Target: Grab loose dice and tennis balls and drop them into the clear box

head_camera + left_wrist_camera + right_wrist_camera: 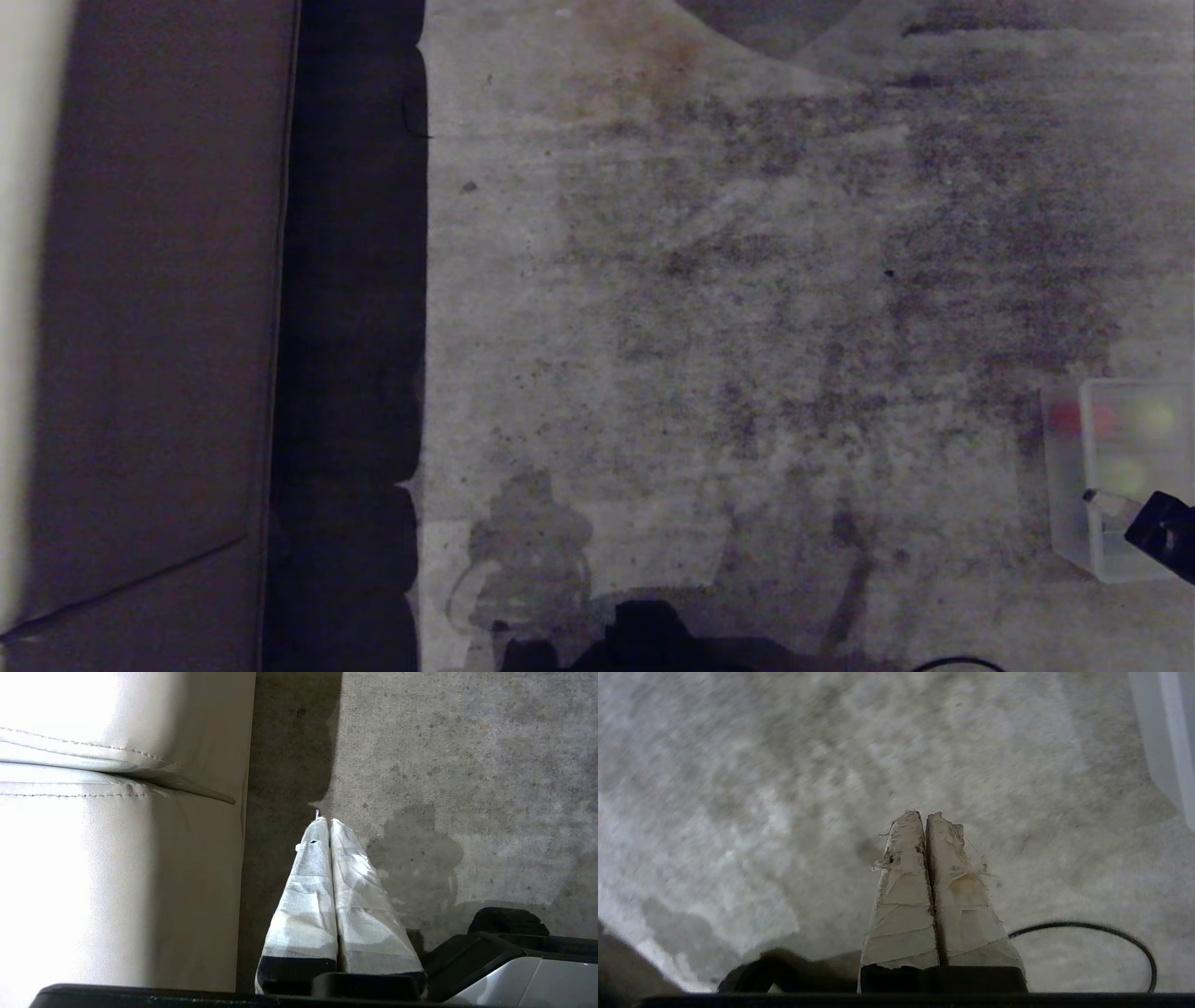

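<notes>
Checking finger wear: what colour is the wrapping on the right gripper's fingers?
Off-white, frayed at the tips on the right gripper; shows best in the right wrist view.

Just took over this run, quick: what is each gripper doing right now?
Left gripper: shut, holding nothing, over the floor beside the sofa.
Right gripper: shut, holding nothing, near the clear box.

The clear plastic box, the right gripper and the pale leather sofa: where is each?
Clear plastic box (1067, 485): head view, its near left wall.
Right gripper (925, 814): right wrist view, where its taped fingertips meet.
Pale leather sofa (117, 868): left wrist view, its cushion face.
</notes>
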### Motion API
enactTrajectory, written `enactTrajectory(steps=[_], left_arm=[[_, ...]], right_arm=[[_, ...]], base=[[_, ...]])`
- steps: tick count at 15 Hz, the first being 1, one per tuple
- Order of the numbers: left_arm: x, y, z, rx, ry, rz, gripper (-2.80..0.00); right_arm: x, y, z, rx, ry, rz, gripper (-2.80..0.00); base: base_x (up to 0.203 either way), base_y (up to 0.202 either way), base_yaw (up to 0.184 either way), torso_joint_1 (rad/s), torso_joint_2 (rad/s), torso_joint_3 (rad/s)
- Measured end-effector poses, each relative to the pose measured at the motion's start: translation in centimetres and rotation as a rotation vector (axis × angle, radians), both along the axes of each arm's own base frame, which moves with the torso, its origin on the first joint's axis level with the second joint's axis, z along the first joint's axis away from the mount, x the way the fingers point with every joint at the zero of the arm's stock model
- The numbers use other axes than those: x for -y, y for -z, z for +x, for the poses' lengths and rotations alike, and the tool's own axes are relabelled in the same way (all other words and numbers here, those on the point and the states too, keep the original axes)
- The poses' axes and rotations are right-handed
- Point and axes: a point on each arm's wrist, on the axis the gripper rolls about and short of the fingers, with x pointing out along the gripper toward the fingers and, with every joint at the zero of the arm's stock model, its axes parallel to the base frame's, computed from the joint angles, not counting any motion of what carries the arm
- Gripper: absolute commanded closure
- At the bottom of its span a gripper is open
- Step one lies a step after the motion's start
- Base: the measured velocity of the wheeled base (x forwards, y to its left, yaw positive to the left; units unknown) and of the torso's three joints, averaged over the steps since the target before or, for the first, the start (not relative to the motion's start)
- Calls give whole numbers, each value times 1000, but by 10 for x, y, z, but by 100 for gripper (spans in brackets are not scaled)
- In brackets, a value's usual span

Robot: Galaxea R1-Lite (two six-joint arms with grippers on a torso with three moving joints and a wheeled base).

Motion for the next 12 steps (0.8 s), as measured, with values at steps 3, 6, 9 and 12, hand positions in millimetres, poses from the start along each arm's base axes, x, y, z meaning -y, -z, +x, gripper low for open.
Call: enactTrajectory(steps=[3,6,9,12], left_arm=[[0,0,0,0,0,0,0],[0,0,0,0,0,0,0],[0,0,0,0,0,0,0],[0,0,0,0,0,0,0]], right_arm=[[-15,-22,-17,-22,-28,-43,0],[-42,-48,-43,-43,-87,-113,0],[-88,-61,-78,-53,-178,-188,0],[-126,-59,-120,-54,-232,-283,0]], base=[[0,0,0,0,0,0],[0,0,0,0,0,0],[0,0,0,0,0,0],[0,0,0,0,0,0]])
